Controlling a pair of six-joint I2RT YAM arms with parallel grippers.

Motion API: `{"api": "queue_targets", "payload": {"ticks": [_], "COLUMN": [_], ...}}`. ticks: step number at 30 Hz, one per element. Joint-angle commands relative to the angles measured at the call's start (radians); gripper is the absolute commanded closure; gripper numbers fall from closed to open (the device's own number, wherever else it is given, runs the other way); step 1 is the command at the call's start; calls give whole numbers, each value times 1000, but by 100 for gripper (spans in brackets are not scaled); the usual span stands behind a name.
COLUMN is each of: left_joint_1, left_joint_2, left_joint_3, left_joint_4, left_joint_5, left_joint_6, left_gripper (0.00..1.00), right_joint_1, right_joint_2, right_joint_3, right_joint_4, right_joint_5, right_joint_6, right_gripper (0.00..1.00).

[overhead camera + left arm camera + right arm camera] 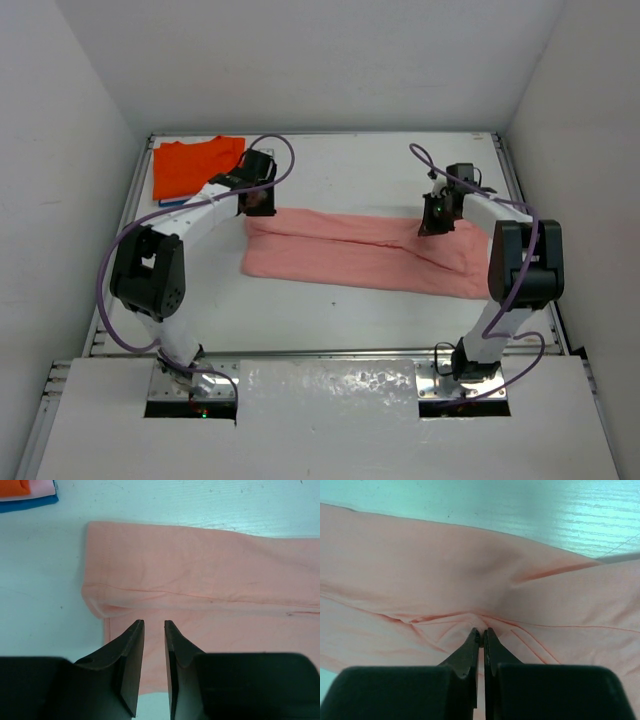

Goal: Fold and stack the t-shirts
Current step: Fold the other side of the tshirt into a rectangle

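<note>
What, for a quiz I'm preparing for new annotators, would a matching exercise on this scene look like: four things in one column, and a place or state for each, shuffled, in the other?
Column A
1. pink t-shirt
2. orange t-shirt
3. left gripper
4. right gripper

Column B
a. folded at the far left corner of the table
b. shut on a pucker of pink cloth
c. stretched lengthwise across the middle of the table
d. open above one end of the pink cloth

Pairs: 1-c, 2-a, 3-d, 4-b
</note>
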Motion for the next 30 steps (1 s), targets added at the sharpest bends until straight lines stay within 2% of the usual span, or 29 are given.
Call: {"api": "queue_targets", "payload": {"ticks": [1, 6, 10, 17, 23, 25, 26, 28, 30], "left_joint_1": [-6, -6, -5, -6, -6, -6, -6, -6, -6], "left_joint_2": [-11, -13, -10, -8, -8, -7, -8, -11, -8], "left_joint_3": [51, 74, 75, 68, 68, 69, 69, 69, 72], "left_joint_4": [9, 0, 9, 24, 27, 24, 23, 20, 23], "left_joint_5": [-11, -11, 6, 26, 35, 36, 32, 28, 19], "left_joint_6": [7, 7, -3, -10, -5, 3, 4, 13, 20], "left_gripper": [79, 79, 79, 79, 79, 79, 79, 78, 78], "right_joint_1": [10, 13, 42, 103, 180, 185, 185, 185, 185], "right_joint_2": [-26, -85, -179, -285, -368, -438, -464, -545, -584], "right_joint_3": [13, -1, -84, -244, -351, -386, -417, -438, -439], "right_joint_4": [6, -62, -92, -54, -8, 7, 21, 39, 26], "right_joint_5": [0, -4, -11, -34, 11, 57, 69, 86, 113], "right_joint_6": [2, -6, 6, 43, 124, 158, 166, 178, 179], "right_gripper": [100, 100, 100, 100, 99, 92, 84, 82, 64]}}
